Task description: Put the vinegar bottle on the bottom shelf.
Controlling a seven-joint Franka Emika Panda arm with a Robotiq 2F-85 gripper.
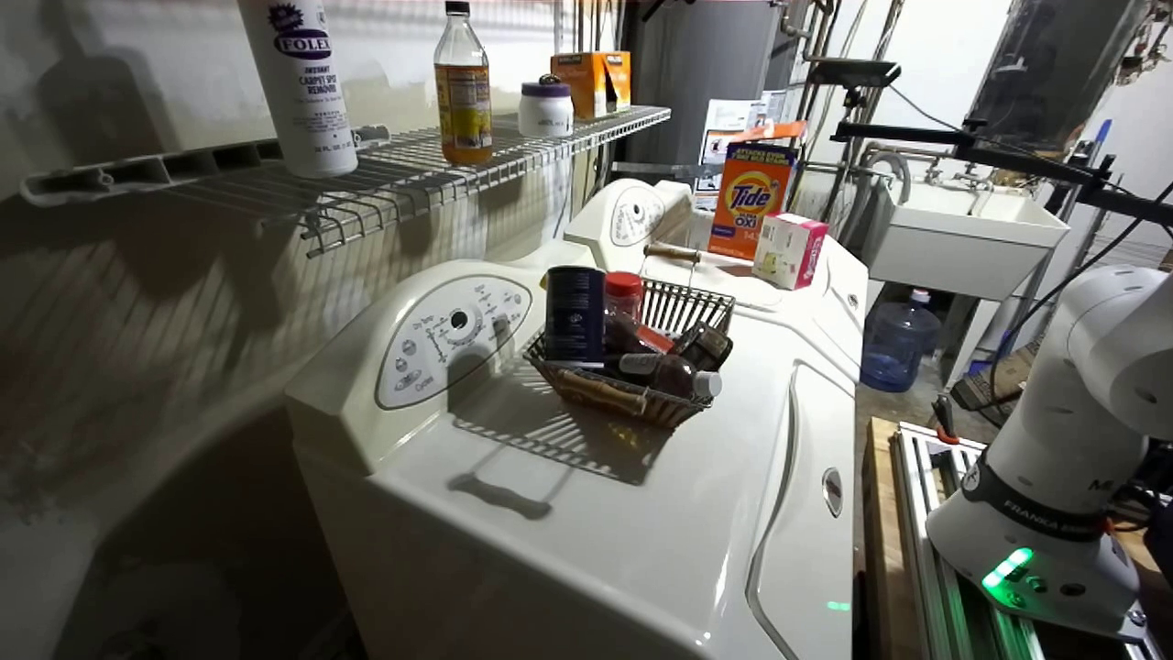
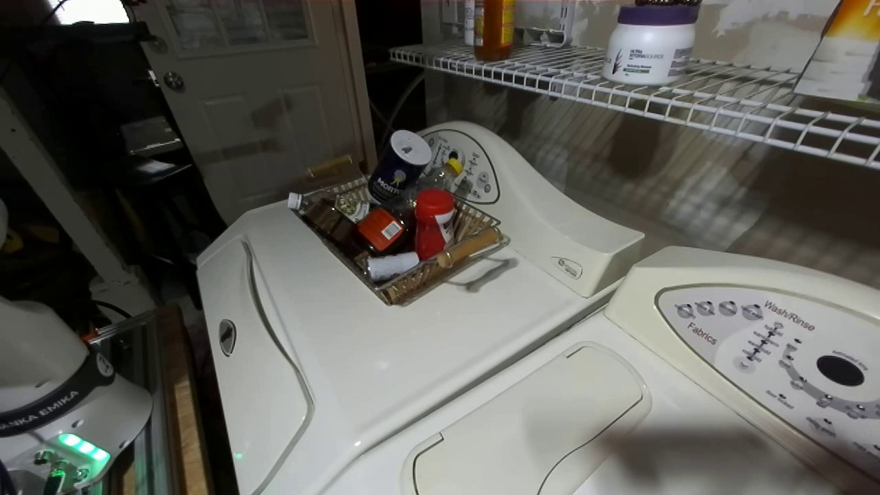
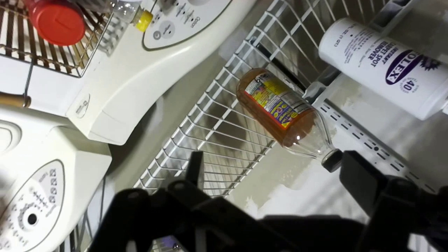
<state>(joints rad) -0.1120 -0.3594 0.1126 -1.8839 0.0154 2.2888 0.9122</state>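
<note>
My robot arm [image 1: 1040, 417] is white in both exterior views, with smooth, fat, round parts. A black band [image 1: 1022, 506] goes around it low down. White letters [image 2: 41, 411] on the band spell FRANKA EMIKA, partly cut off or blurry for me. The band has a round badge [image 2: 104, 364] with a pale mark too small for me to read. Above the band, dark letters [image 1: 1098, 484] start with an M. Below it, I see a row of bright green lights [image 1: 1006, 568] and little round knobs [image 1: 1035, 584]; I can't tell if they are screws. In the wrist view, my gripper [image 3: 273, 154] is black, with chunky, rounded joints [image 3: 402, 187] and flat, dark fingers [image 3: 362, 182].
</note>
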